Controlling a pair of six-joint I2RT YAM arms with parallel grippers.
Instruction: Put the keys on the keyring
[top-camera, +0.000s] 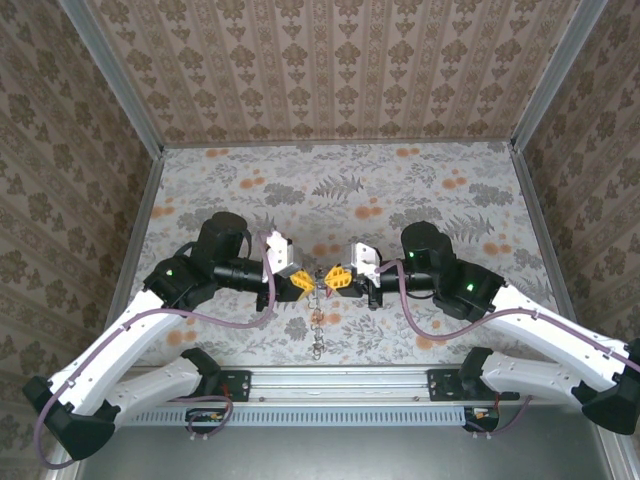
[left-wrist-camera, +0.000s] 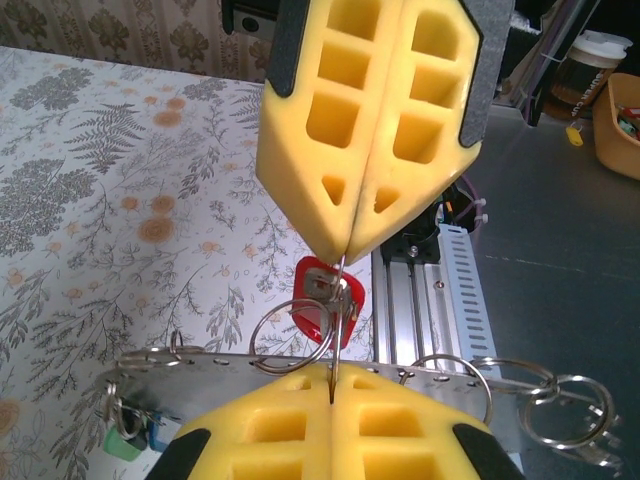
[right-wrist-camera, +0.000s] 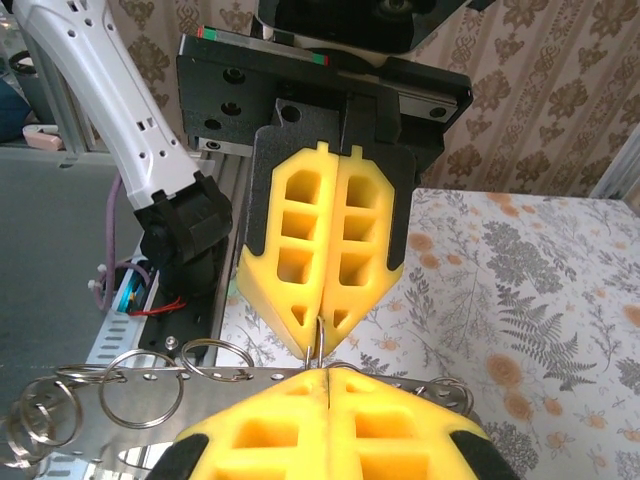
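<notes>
My left gripper (top-camera: 300, 283) and right gripper (top-camera: 338, 278) meet tip to tip above the table's near middle. Both are shut on one thin metal ring of the keyring (left-wrist-camera: 336, 350), which is seen edge-on between the yellow jaws. The left wrist view shows the left gripper (left-wrist-camera: 332, 385) at the bottom and the right gripper (left-wrist-camera: 345, 255) above. A red key (left-wrist-camera: 318, 300) hangs at that ring beside a second round ring (left-wrist-camera: 290, 340). A perforated metal strip (left-wrist-camera: 210, 372) carries several more rings and a green tag (left-wrist-camera: 122, 445). In the right wrist view the ring (right-wrist-camera: 321, 335) runs from the right gripper (right-wrist-camera: 328, 378) into the left gripper (right-wrist-camera: 317, 350).
The strip reaches toward the aluminium rail (top-camera: 330, 385) at the near edge. Loose rings (right-wrist-camera: 140, 400) hang off its end. Patterned walls enclose the floral table (top-camera: 400, 190). A cup (left-wrist-camera: 590, 60) and an orange bin (left-wrist-camera: 620, 110) stand off the table.
</notes>
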